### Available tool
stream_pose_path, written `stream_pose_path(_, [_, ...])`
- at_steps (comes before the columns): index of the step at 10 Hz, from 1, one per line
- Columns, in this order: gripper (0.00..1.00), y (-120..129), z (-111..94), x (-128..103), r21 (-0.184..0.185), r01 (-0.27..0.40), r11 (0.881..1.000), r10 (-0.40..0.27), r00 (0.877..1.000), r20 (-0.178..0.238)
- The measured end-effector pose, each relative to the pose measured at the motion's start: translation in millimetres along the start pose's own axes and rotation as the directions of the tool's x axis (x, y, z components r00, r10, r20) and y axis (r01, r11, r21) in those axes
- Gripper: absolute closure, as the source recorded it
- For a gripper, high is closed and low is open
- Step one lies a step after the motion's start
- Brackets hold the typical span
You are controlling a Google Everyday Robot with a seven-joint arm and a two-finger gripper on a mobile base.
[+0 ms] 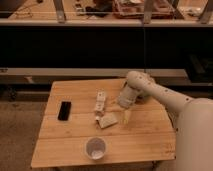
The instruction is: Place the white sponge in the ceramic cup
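The gripper (125, 116) hangs low over the wooden table (145, 135), just right of the white sponge (107, 120); whether it is released or clenched cannot be told. The sponge, a small flat pale block set slightly askew, lies on the table near its middle, just below a segmented white object (100, 102). The ceramic cup (95, 148), round and white with a darker interior, stands upright near the front edge, apart from the sponge.

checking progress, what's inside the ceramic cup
The ceramic cup looks empty; its near inner wall is hidden. The white sponge lies on the table, claw beside it.
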Motion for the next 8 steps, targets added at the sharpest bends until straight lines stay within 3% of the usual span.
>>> stream_pose_path(5, [0.20,0.2,1.7,0.6,-0.001,0.002,1.000,-0.002,1.000,-0.003])
stream_pose_path(8, [0.20,-5.5,19.1,0.1,0.012,0.003,1.000,-0.003,1.000,0.000])
